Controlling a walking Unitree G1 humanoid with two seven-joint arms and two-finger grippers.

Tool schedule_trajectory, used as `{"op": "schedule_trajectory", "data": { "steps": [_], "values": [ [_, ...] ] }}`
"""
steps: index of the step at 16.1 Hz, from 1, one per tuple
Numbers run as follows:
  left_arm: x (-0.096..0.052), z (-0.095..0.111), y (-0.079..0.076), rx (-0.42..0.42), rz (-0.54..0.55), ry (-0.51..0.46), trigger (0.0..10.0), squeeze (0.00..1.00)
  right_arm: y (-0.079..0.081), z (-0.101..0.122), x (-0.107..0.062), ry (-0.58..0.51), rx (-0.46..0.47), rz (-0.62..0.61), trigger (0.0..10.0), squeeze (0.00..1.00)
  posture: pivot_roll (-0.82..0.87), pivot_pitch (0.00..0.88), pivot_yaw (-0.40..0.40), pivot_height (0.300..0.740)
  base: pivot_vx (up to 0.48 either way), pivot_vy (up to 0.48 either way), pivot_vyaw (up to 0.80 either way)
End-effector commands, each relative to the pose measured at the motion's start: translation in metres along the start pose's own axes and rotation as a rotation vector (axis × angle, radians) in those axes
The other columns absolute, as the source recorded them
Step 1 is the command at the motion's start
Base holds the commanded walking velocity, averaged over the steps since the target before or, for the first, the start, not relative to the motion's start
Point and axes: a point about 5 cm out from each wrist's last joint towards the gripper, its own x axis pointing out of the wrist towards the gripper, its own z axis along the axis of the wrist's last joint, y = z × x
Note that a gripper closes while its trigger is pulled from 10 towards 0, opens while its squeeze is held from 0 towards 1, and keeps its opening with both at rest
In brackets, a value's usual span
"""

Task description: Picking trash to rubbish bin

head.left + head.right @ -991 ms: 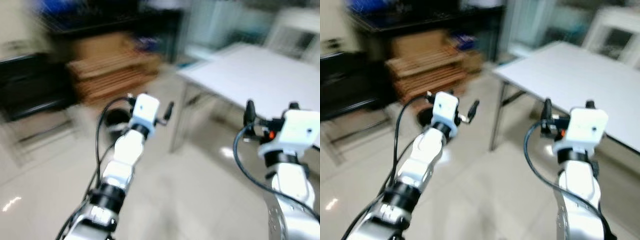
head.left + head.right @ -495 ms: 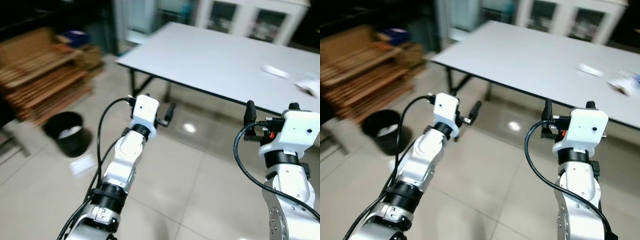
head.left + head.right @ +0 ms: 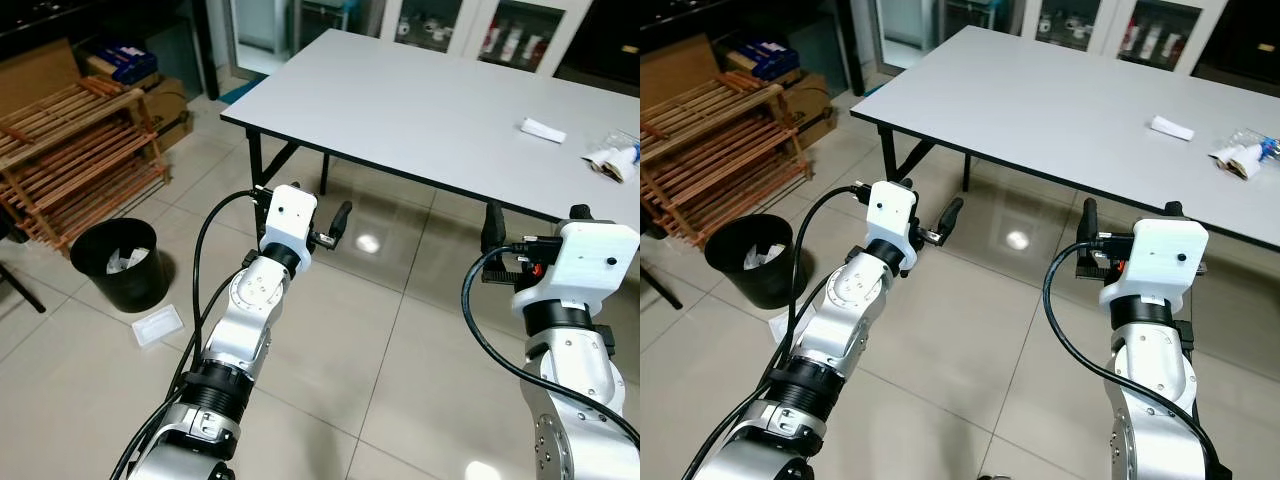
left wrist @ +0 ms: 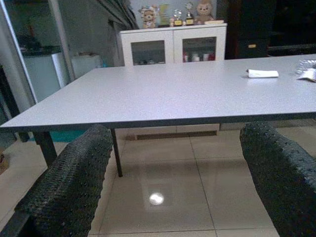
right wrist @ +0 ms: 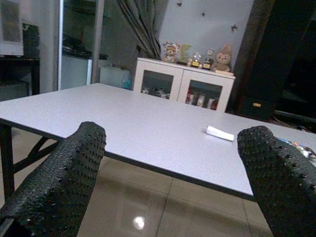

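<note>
**me:** Holding both jaws wide and empty, left gripper (image 4: 173, 173) and right gripper (image 5: 168, 173) facing the grey rectangular table (image 3: 440, 110).

**you:** Trash?

**me:** Small folded white paper (image 3: 542, 129), far side. Probably light and floppy; I'd pinch its middle. Round black plastic bin (image 3: 118, 262) stands left.

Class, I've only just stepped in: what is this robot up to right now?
The robot stands on the tiled floor facing a white table, both arms raised in front of it. The left pincer and right pincer are open and hold nothing. A white scrap and a crumpled wrapper lie on the table's far right. A black bin stands on the floor to its left, with a flat white piece beside it.
</note>
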Motion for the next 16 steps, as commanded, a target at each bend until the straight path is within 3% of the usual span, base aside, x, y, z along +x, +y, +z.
{"op": "schedule_trajectory", "data": {
  "steps": [1,12,16],
  "values": [
    [0.003,0.002,-0.006,-0.002,-0.026,-0.002,10.0,0.0,-0.003,0.002,0.0,-0.008,-0.012,-0.007,10.0,0.0,0.1,0.056,-0.046,0.74,0.0,-0.458,0.0],
    [0.006,-0.001,-0.008,0.0,-0.063,0.022,10.0,0.0,-0.009,0.001,0.001,-0.024,-0.019,-0.063,10.0,0.0,0.1,0.047,-0.028,0.74,0.0,-0.45,0.0],
    [-0.005,-0.017,0.001,0.026,-0.113,0.096,10.0,0.0,-0.019,-0.007,-0.007,-0.013,-0.046,-0.082,10.0,0.0,0.1,0.032,-0.009,0.74,0.0,-0.429,0.0]
  ]
}}
